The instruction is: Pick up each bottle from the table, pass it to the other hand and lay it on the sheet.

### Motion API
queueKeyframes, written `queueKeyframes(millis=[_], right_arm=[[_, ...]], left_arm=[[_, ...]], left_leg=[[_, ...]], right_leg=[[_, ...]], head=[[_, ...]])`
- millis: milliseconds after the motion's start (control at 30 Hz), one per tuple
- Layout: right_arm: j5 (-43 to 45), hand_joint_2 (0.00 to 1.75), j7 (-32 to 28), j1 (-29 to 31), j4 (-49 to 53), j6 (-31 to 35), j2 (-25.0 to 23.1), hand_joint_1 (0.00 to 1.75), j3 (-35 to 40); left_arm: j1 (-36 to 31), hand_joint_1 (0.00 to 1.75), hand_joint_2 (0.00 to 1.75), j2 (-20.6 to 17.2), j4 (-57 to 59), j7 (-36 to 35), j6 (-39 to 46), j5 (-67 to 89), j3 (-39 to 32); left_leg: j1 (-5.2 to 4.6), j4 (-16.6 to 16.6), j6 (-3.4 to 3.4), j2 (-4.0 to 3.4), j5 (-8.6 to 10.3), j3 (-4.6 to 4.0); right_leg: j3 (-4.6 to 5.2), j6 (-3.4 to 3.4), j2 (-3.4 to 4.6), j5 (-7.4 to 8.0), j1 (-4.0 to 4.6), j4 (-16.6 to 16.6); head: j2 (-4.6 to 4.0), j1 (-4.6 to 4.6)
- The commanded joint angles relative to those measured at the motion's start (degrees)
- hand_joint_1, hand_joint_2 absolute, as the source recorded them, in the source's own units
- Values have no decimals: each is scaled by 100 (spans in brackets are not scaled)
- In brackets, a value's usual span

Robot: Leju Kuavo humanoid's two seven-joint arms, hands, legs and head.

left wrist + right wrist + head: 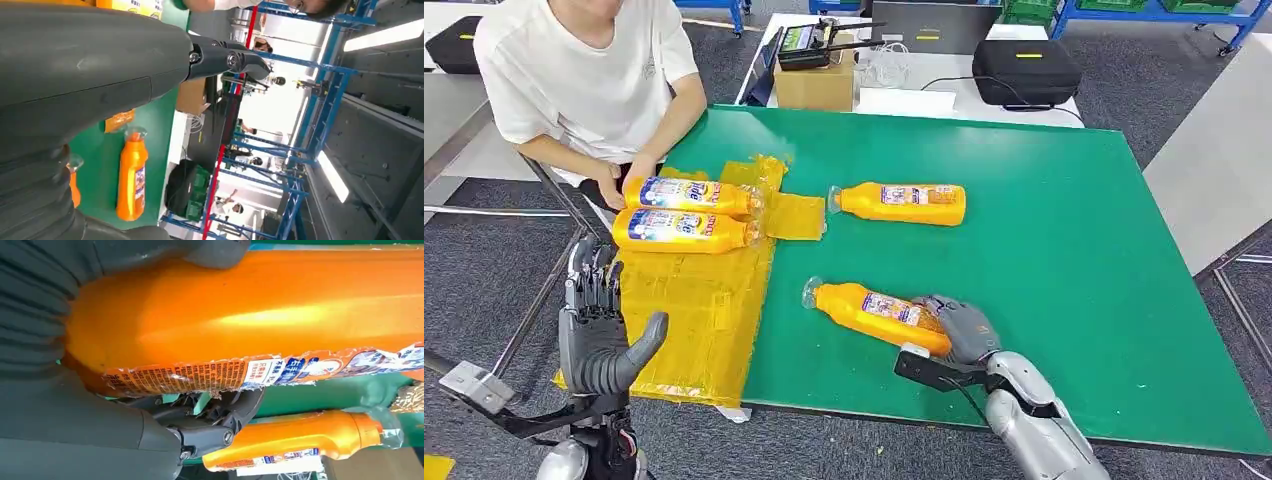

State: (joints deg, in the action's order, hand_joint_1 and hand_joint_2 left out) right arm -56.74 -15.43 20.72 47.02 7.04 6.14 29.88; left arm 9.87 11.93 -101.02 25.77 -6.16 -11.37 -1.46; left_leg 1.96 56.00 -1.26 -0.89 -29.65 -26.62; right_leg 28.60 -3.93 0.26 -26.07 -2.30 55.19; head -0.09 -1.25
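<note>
Right hand is wrapping around the base end of the near orange bottle, which is lying on the green table with its cap pointing away from the hand, toward the sheet; in the right wrist view the fingers are curling under the bottle body and the thumb is sitting over it, so it's gripping it, though whether it's off the table I can't tell. Second loose orange bottle is lying further out from that hand, well apart, cap also toward the sheet. Left hand is hovering upright over the near edge of the yellow sheet, fingers apart, holding nothing. Two more bottles are lying side by side on the sheet's far end, beyond the left hand. A person in a white shirt is sitting just behind them, hand near the bottles.
</note>
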Motion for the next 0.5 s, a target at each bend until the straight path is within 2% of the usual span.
queueKeyframes(millis=[33, 100, 233, 267, 333, 467, 500], right_arm=[[302, 175, -165, -161, -785, -127, -137, 175, 241], [760, 175, -483, -423, -387, 36, -220, 175, -4], [1156, 175, -753, -837, 436, 140, -349, 175, -220], [1585, 175, -1077, -1096, 966, 403, -556, 175, -562], [1573, 175, -922, -1205, 1372, 375, -643, 175, -574], [2167, 175, -1264, -1475, 2280, 792, -1013, 175, -1013], [2127, 175, -1347, -1490, 2439, 1072, -1085, 175, -1096]], left_arm=[[-96, 0, 175, -145, 344, -1, -39, -15, 4], [-60, 0, 175, -135, 343, 4, -61, -41, 45], [8, 0, 175, -119, 464, -58, -66, -43, 215], [48, 0, 175, -118, 555, -125, -34, 120, 355], [80, 0, 175, -76, 675, -45, 10, 222, 487], [108, 0, 175, 2, 892, -67, -34, 89, 774], [108, 0, 175, -21, 943, 31, 45, 266, 891]], left_leg=[[3, -13, 10, 16, 7, 2], [5, -14, 12, 21, 8, -2], [5, -16, 12, 29, 4, 0], [4, -20, 14, 30, 5, -1], [5, -19, 12, 28, 4, -4], [-1, -7, 9, 22, 1, -51], [-2, -12, 15, 23, 2, -59]], right_leg=[[-9, 19, -13, 5, 7, -15], [-10, 21, -17, 6, 10, -19], [-14, 21, -20, 0, 9, -19], [-13, 24, -20, 0, 9, -22], [-9, 24, -19, -1, 10, -20], [35, 17, -11, -2, 2, -2], [42, 26, -11, -1, 4, -6]], head=[[2, 0], [0, 2], [0, 0], [0, 0], [0, 2], [0, -2], [0, -2]])
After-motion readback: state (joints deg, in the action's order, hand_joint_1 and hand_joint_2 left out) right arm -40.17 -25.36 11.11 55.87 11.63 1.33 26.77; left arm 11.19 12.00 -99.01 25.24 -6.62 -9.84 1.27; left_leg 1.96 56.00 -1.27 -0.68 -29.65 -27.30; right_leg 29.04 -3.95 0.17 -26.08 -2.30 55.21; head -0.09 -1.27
